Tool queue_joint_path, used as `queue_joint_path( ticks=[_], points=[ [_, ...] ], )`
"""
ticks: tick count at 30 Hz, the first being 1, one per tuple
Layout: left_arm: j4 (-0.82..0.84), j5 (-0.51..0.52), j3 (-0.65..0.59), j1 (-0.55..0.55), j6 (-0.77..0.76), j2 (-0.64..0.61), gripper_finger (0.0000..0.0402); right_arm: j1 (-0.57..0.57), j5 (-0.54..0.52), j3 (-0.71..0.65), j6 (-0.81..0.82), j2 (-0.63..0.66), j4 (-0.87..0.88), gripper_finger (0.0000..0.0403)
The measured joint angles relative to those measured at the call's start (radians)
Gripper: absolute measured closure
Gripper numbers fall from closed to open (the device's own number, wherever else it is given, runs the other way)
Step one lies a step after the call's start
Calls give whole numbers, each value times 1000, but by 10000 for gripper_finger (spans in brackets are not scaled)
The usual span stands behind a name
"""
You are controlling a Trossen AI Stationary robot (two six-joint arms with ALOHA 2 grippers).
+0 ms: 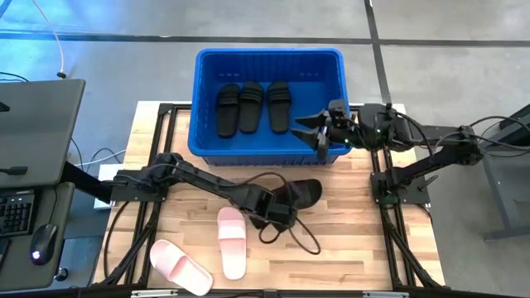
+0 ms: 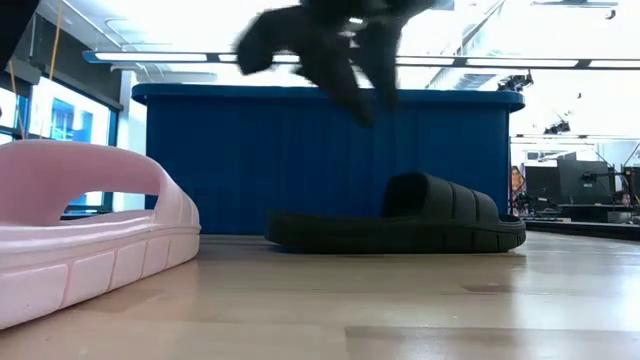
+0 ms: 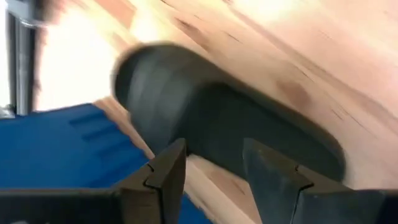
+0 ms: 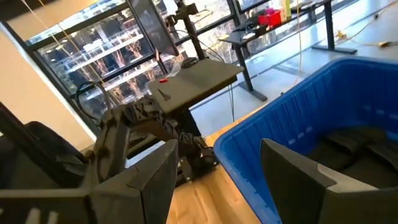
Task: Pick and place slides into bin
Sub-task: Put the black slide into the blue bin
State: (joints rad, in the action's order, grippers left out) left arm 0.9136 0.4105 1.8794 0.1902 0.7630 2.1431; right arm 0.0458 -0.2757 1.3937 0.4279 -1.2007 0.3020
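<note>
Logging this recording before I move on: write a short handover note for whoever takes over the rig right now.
Left end effector: open, empty, right at the black slide lying on the table just in front of the bin.
Right end effector: open, empty, at the blue bin's right front corner.
Done: three black slides lie side by side inside the bin.
Left: that fourth black slide, plus two pink slides on the table's front left part, one near the front edge.

Grey floor (image 1: pixel 124 62), a desk (image 1: pixel 33 132) with keyboard (image 1: pixel 16 213), ceiling lights (image 2: pixel 160 57).
</note>
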Motion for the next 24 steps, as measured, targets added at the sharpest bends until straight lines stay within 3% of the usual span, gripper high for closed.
queue_joint_path(
  ticks=[9,20,24],
  points=[
    [-248,25,7,-1,33,73,252,81,-79,0,-60,23,29,187],
    [-233,7,3,-10,33,136,252,96,-83,0,-69,80,94,187],
    [-228,94,5,-8,33,148,252,101,-86,0,-70,88,109,187]
  ],
)
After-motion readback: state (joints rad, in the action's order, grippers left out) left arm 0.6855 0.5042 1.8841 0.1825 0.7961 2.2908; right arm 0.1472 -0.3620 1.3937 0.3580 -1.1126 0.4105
